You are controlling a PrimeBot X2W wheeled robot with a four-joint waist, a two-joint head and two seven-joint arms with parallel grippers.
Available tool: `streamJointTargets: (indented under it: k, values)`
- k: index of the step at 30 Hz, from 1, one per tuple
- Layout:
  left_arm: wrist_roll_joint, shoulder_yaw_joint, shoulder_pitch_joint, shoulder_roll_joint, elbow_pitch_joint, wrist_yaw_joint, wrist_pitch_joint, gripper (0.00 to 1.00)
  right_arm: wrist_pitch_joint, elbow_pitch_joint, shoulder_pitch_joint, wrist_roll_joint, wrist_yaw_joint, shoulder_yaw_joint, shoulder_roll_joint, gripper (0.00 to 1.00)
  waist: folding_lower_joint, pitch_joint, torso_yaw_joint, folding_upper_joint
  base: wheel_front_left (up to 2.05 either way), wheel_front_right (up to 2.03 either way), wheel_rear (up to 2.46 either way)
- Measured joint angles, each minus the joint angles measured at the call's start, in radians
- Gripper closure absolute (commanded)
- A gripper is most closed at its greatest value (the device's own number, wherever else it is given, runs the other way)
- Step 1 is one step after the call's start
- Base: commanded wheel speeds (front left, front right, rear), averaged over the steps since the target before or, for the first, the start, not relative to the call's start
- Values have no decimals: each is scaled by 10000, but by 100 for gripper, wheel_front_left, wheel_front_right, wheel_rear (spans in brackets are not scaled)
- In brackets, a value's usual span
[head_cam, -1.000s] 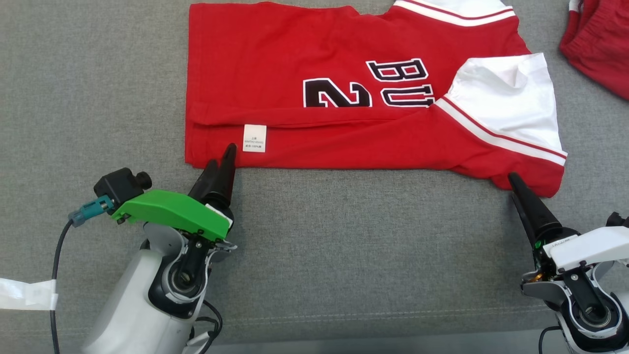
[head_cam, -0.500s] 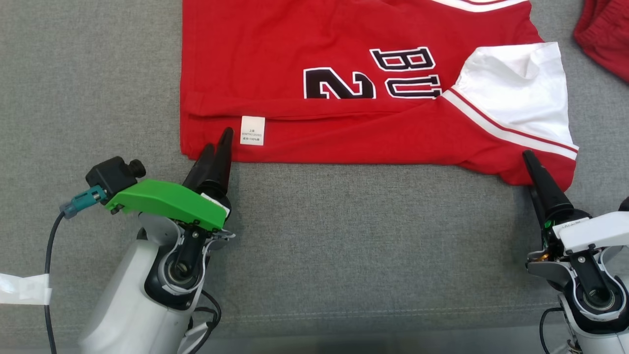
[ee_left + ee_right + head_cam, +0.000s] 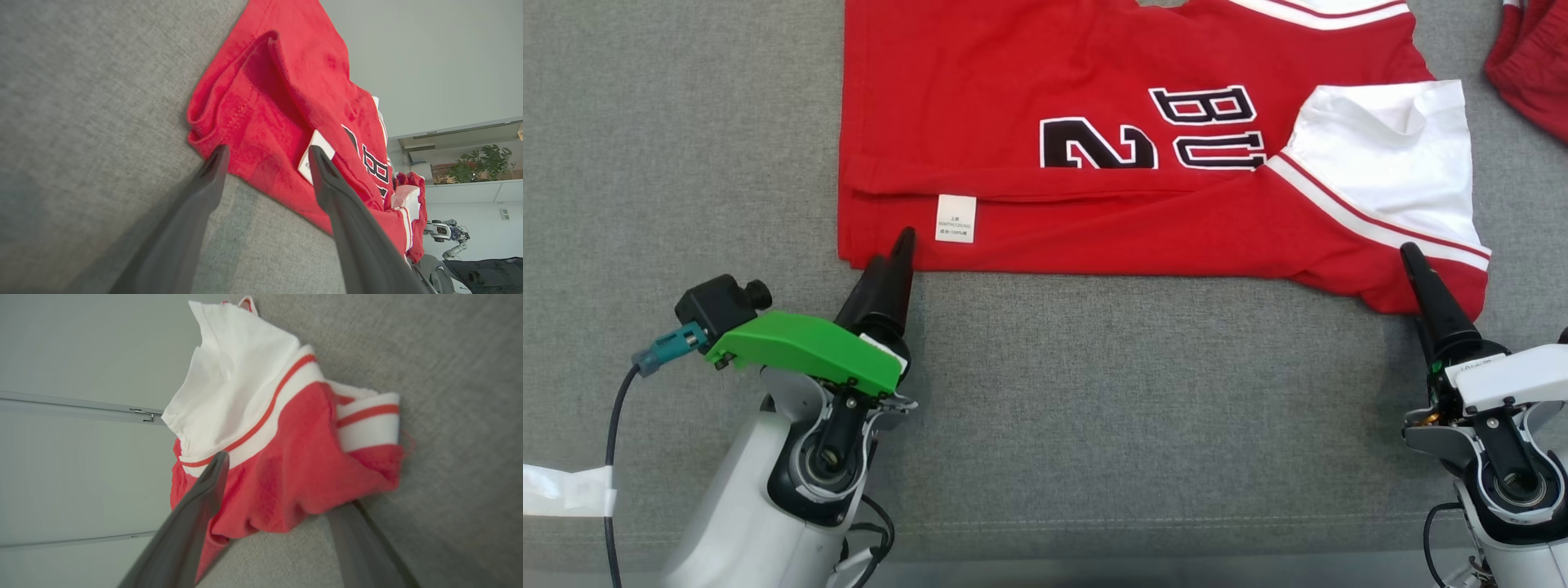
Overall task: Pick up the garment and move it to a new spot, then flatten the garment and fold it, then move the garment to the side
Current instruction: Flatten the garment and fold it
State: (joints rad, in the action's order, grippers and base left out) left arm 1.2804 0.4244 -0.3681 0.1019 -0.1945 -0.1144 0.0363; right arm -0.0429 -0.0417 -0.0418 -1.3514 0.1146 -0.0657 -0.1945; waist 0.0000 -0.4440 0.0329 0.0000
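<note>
Grey woven surface [image 3: 1094,408], perhaps upholstery, pale wall [image 3: 429,49] beyond; left hand [image 3: 894,245], right hand [image 3: 282,479] both agape

Red short-sleeved jersey with white sleeves [image 3: 1094,90]: far side cut off by the head view's top edge. Black block lettering [image 3: 1098,145]: one side hidden under the folded-over near flap, legible only in part. Small white care label [image 3: 956,218]: print too small to read. Second red cloth piece [image 3: 1531,73], far right corner: cut by the frame edge, kind unclear. White tape strip [image 3: 568,490] runs off the left edge. Right wrist view: jersey's near corner soft with blur.
</note>
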Motion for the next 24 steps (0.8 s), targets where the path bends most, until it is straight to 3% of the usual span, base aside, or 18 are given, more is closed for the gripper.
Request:
streamJointTargets:
  k: [24]
  values:
    - [61,-79,531,75,320,-4,0,0,23,230,30,63,-29,-293,33,0,0,218,204,0,0,0,0]
